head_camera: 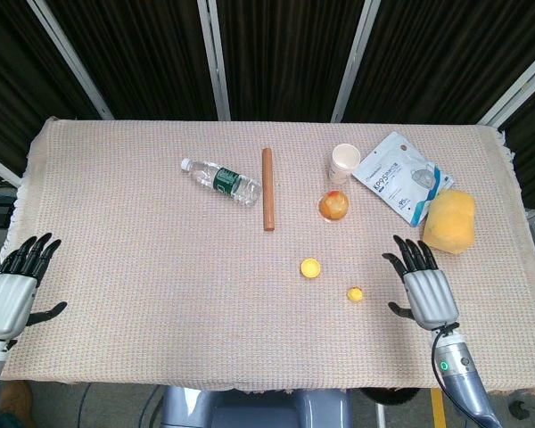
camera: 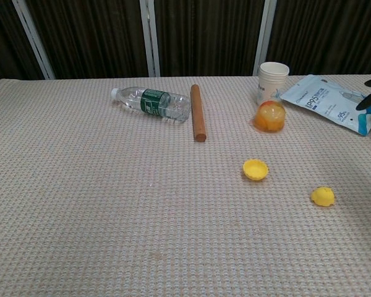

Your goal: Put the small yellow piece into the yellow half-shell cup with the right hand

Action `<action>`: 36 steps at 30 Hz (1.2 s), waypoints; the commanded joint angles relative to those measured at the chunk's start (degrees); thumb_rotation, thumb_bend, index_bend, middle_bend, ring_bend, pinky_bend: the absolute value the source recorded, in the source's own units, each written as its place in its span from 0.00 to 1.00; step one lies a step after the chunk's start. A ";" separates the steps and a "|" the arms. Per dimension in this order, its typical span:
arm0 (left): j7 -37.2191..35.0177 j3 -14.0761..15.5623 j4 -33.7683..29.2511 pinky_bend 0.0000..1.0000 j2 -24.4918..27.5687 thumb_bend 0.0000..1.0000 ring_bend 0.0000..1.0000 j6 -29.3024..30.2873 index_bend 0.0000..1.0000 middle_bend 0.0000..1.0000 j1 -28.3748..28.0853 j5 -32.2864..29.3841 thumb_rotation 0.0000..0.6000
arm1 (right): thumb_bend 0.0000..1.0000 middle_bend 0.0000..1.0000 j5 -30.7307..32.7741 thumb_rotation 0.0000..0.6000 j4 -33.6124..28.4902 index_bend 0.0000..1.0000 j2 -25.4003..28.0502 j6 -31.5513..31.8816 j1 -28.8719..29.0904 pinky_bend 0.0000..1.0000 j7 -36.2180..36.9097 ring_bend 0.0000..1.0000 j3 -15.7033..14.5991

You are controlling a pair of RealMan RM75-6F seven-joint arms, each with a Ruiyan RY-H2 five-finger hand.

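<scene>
The small yellow piece lies on the woven cloth near the front right. The yellow half-shell cup sits mouth up to its left and a bit farther back. My right hand hovers open, fingers spread, just right of the piece without touching it; only its dark fingertips show at the chest view's right edge. My left hand is open with fingers apart at the table's front left edge, far from both objects.
An orange translucent ball and a white paper cup stand behind the half-shell. A wooden rod, a water bottle, a mask packet and a yellow sponge lie farther back.
</scene>
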 commanded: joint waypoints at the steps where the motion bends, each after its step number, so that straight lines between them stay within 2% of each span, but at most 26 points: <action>1: -0.13 -0.02 -0.08 0.17 -0.02 0.00 0.00 0.15 0.00 0.00 0.04 0.07 1.00 | 0.03 0.00 1.13 1.00 0.33 0.23 -1.31 -1.44 0.54 0.00 0.52 0.00 -0.04; 5: -0.17 0.08 0.00 0.17 -0.03 0.00 0.00 0.01 0.00 0.00 -0.13 0.42 1.00 | 0.06 0.00 2.32 1.00 2.19 0.24 -3.70 -3.14 1.49 0.00 -0.57 0.00 0.10; 11: -0.35 0.13 -0.04 0.17 -0.12 0.00 0.00 -0.33 0.00 0.00 -0.44 0.70 1.00 | 0.07 0.00 5.31 1.00 6.32 0.25 -10.11 -5.85 3.17 0.00 -3.07 0.00 0.62; 18: -0.26 0.27 0.02 0.17 -0.13 0.00 0.00 -0.68 0.00 0.00 -0.89 1.35 1.00 | 0.10 0.00 7.97 1.00 10.36 0.26 -15.27 -8.32 6.01 0.00 -8.53 0.00 1.98; 29: -0.14 0.62 -0.09 0.17 -0.03 0.00 0.00 -1.11 0.00 0.00 -1.15 1.74 1.00 | 0.10 0.00 10.08 1.00 14.71 0.27 -19.02 -9.71 7.39 0.00 -9.01 0.00 2.54; 36: -0.03 0.71 -0.38 0.18 0.12 0.00 0.00 -1.51 0.00 0.00 -1.27 1.55 1.00 | 0.11 0.00 10.25 1.00 16.95 0.34 -18.83 -10.19 6.96 0.00 -7.19 0.00 1.73</action>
